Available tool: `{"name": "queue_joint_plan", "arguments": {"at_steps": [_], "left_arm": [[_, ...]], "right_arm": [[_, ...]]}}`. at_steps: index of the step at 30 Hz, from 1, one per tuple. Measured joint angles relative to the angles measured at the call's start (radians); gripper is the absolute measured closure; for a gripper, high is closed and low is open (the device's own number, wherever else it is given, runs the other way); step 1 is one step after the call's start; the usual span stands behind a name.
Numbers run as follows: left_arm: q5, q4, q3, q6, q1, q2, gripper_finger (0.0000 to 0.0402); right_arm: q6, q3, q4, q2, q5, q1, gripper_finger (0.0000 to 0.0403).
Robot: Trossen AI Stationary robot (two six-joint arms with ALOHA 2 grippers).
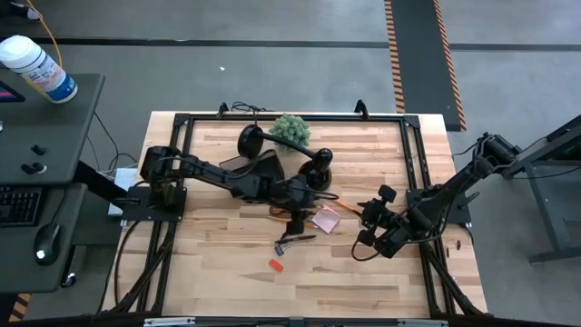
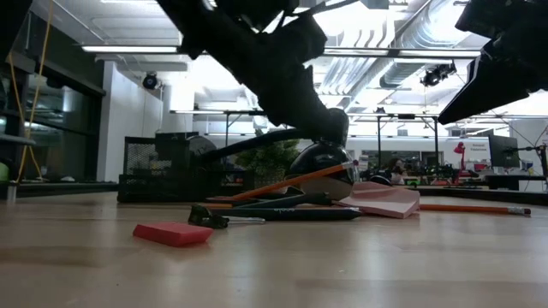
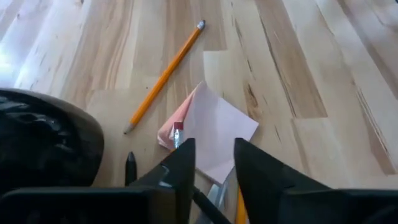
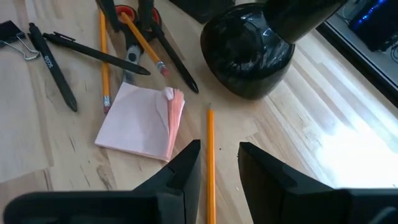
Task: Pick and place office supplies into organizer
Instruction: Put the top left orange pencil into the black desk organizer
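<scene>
My left gripper (image 3: 214, 165) is open and hovers low over a heap of supplies at mid-table (image 1: 292, 216). Under it are the orange-handled scissors (image 4: 128, 18), a pencil with an eraser end (image 3: 178, 129) that slants upward in the low view (image 2: 282, 183), and the pink sticky-note pad (image 3: 214, 134). My right gripper (image 4: 219, 162) is open, above and to the right of the pad (image 1: 363, 227), over a second pencil (image 4: 210, 143) lying flat. A small red piece (image 2: 171, 233) lies alone near the front. The dark organizer (image 2: 163, 171) stands behind, partly under the left arm. My left gripper: its fingers (image 3: 183, 168) touch neither the slanting pencil nor the scissors beneath them.
The black lamp's round base (image 4: 249, 50) stands right behind the heap, its head (image 1: 250, 141) farther back beside the green plant (image 1: 290, 129). Black pens (image 4: 53, 62) and a black binder clip (image 4: 12, 31) lie left of the pad. Bare wood lies toward the near edge (image 1: 300, 291).
</scene>
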Motion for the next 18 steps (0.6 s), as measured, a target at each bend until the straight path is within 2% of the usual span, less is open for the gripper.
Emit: {"name": "queue_joint_plan", "arguments": {"at_steps": [8, 18], "left_arm": [[-0.027, -0.018, 0.005, -0.035, 0.001, 0.0, 0.0236], [-0.021, -0.039, 0.005, -0.034, 0.016, 0.001, 0.0224]], "right_arm": [[-0.003, 0.0, -0.001, 0.0, 0.005, 0.0, 0.0305], [-0.003, 0.0, 0.0, 0.0, 0.019, 0.0, 0.0305]]}}
